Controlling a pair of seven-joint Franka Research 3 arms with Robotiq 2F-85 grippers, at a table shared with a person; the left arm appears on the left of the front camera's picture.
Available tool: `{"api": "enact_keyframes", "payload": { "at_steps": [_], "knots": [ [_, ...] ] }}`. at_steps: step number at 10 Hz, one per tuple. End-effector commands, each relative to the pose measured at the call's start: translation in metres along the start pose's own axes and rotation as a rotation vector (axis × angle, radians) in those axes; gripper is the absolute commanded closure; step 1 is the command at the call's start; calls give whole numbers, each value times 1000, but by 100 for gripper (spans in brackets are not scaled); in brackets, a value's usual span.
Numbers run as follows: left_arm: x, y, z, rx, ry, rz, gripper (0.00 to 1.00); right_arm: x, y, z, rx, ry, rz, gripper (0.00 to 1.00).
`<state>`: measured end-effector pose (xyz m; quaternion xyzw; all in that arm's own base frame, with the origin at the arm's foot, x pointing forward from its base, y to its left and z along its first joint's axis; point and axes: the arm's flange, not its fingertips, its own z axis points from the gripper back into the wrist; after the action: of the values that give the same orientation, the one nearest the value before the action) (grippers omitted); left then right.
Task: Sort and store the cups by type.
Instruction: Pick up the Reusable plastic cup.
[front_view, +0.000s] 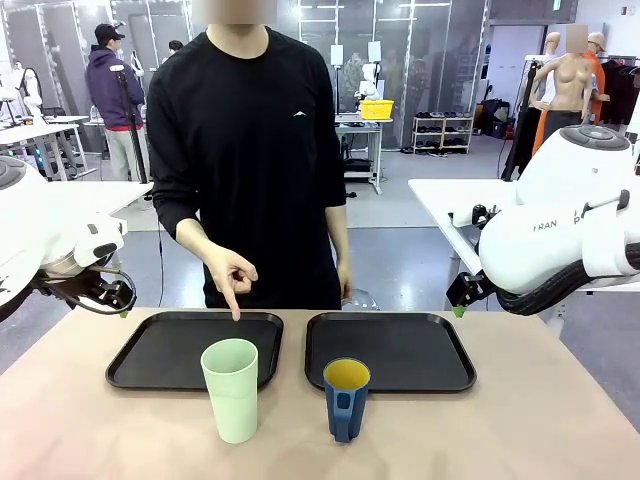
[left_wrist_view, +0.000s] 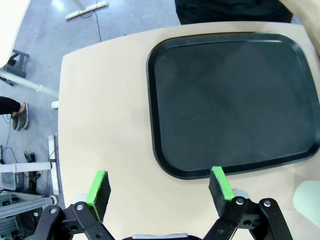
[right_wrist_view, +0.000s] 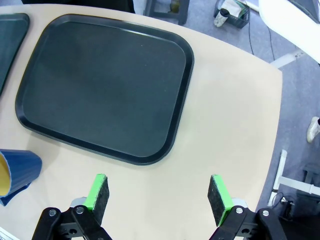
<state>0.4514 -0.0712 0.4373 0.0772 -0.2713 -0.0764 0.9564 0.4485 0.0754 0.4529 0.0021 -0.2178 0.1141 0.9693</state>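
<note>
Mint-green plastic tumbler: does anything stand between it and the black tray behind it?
Nothing visible. The tall mint-green plastic tumbler stands at the near rim of the bare black rectangular tray; a person's hand points down at its far rim.

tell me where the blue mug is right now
In the front view the blue mug stands on the table just right of centre, in front of the right-hand tray, with the green tumbler to its left.
</note>
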Motion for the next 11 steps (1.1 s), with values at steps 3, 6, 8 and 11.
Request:
{"api": "enact_keyframes", "payload": {
  "at_steps": [3, 6, 8, 11],
  "knots": [
    [0, -2, 0, 3, 1, -3, 0, -1, -1, 0, 0, -1, -3, 0],
    [2, 5, 7, -34, 20, -93, 0, -1, -1, 0, 0, -1, -3, 0],
    [-2, 10, 15, -83, 93, -359, 0, -1, -1, 0, 0, -1, -3, 0],
    [-13, 25, 17, -162, 184, -788, 0, -1, -1, 0, 0, -1, -3, 0]
  ]
}}
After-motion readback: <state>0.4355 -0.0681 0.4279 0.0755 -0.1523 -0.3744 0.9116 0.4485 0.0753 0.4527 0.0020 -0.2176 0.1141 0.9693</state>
